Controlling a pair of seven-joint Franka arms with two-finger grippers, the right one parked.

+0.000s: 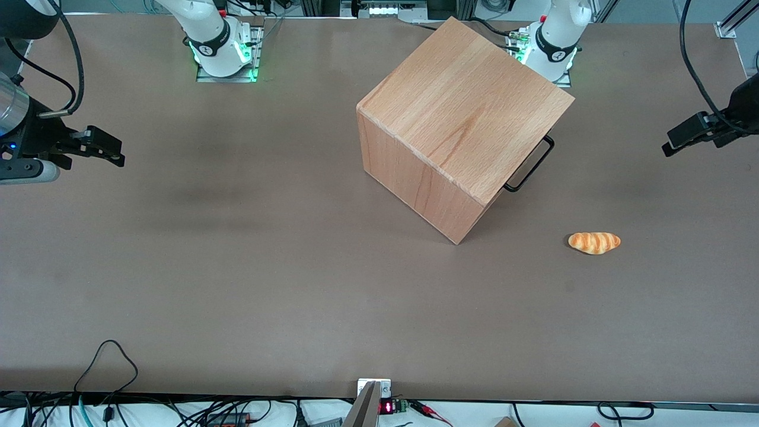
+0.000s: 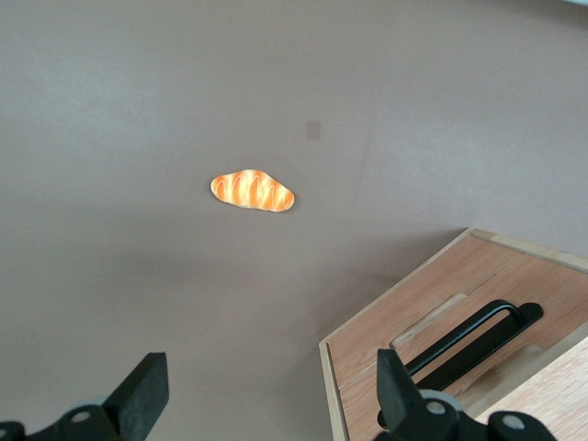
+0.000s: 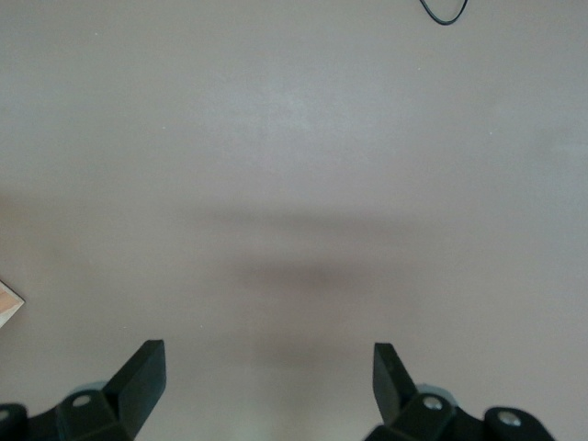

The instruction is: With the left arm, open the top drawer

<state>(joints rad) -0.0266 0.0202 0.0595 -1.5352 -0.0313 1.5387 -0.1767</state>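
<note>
Top drawer (image 2: 459, 317) sits shut in the wooden cabinet (image 1: 462, 118), which stands near the table's (image 1: 237, 284) middle, toward the working arm's end. We note its front panel turned to about four o'clock in the front view, so only the black loop handle (image 1: 531, 166) pokes out past the cabinet's edge there. Left arm's gripper (image 1: 691, 133) hangs well apart from the handle, at three o'clock from the cabinet, above bare table. Its fingers (image 2: 142, 395) are spread wide and hold nothing. We judge the drawer rigid and fairly light, likely to slide straight on its rails; the thin metal handle is stiff but may be slick, so we'd take it mid-span and pull square to the panel. A bread roll (image 1: 594, 242) lies on the table at five o'clock from the cabinet, nearer the front camera. Rails, drawer interior and any lower drawer are hidden from us; the wrist view shows most of the panel.
</note>
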